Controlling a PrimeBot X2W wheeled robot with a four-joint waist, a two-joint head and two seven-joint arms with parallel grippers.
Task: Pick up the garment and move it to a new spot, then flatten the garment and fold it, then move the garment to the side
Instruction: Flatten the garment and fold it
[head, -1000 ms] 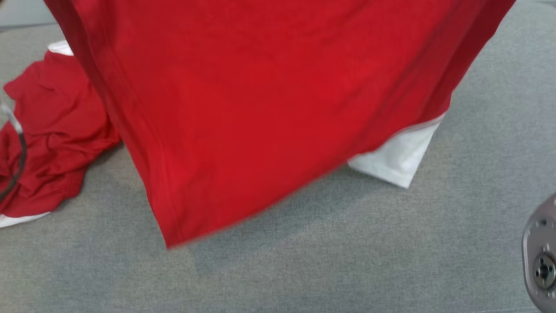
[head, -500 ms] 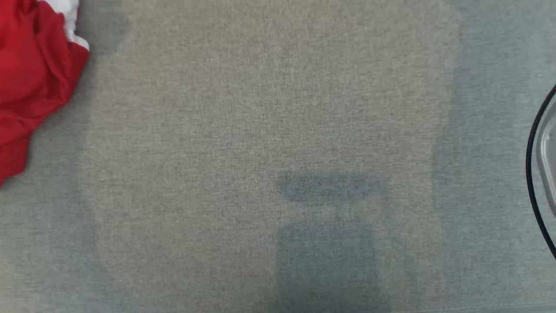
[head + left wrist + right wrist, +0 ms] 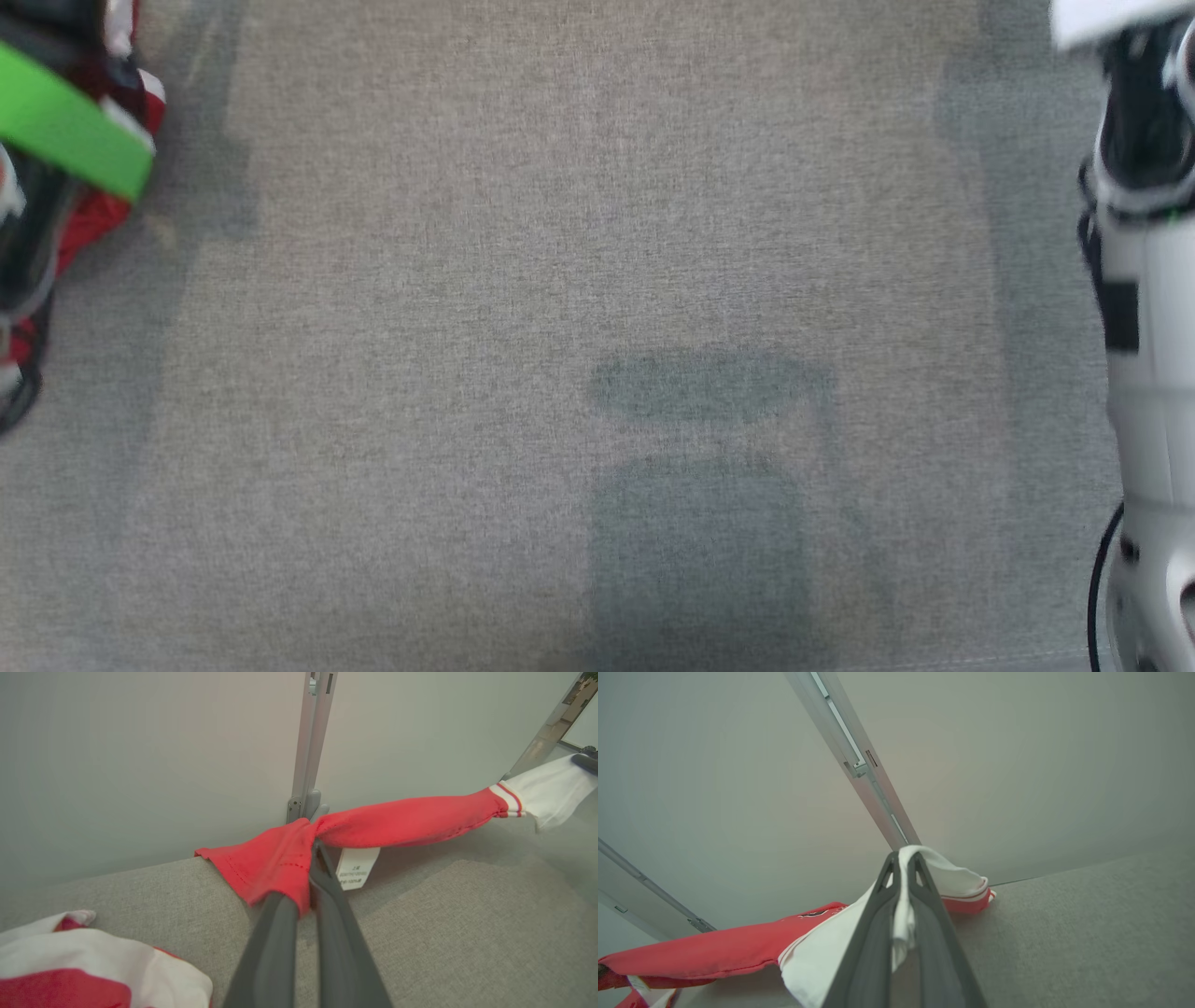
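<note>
The red jersey garment with white sleeve ends (image 3: 406, 821) hangs stretched in a twisted band above the grey fabric-covered counter (image 3: 467, 933), clear of its surface. The left tool (image 3: 310, 868) is pressed together, pinching a red hem corner above the counter's back edge. The right tool (image 3: 904, 858) is also pressed together, pinching a white sleeve end above the counter. A white rectangular care label (image 3: 356, 868) dangles from the band towards the counter. A second crumpled heap of red and white cloth (image 3: 93, 970) lies on the counter.
</note>
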